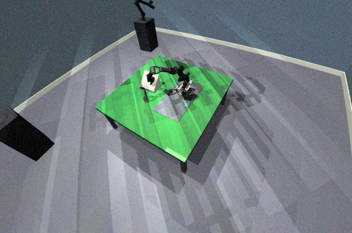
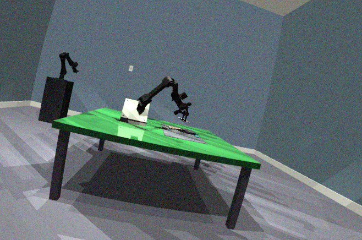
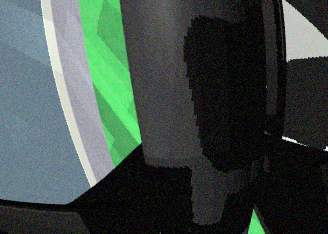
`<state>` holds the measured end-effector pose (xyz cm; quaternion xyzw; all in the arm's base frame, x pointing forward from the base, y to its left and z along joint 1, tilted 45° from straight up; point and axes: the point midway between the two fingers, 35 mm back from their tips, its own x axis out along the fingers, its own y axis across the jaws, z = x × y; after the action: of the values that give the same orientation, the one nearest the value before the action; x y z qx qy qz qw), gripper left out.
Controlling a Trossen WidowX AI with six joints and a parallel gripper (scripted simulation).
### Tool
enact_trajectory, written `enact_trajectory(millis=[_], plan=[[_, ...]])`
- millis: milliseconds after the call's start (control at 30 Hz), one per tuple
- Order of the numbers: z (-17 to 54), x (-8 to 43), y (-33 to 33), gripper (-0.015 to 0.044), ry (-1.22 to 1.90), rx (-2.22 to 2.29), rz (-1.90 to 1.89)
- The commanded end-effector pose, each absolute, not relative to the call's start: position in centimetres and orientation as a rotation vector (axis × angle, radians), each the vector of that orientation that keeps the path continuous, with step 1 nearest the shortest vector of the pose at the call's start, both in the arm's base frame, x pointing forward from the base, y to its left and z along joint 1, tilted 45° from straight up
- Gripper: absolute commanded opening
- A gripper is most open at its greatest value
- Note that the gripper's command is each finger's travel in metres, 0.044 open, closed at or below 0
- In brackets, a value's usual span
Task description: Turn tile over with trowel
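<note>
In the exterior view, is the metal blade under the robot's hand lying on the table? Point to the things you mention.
No, the blade (image 2: 184, 119) hangs in the air above the mat (image 2: 184, 136).

Glossy green tabletop (image 1: 136, 110) (image 2: 96, 120), matt mat (image 1: 170, 108) (image 2: 182, 135).
</note>
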<state>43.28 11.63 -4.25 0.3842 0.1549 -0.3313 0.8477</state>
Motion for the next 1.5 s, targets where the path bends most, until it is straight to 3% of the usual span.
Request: enact_trajectory(millis=[0,1100,1467], plan=[[-5.6,43.6,13.5,0.0,0.321,0.817,-0.692],[-24.2,38.0,24.0,0.0,0.257,0.798,-0.654],[-22.3,41.5,20.4,0.0,0.376,0.685,-0.727]])
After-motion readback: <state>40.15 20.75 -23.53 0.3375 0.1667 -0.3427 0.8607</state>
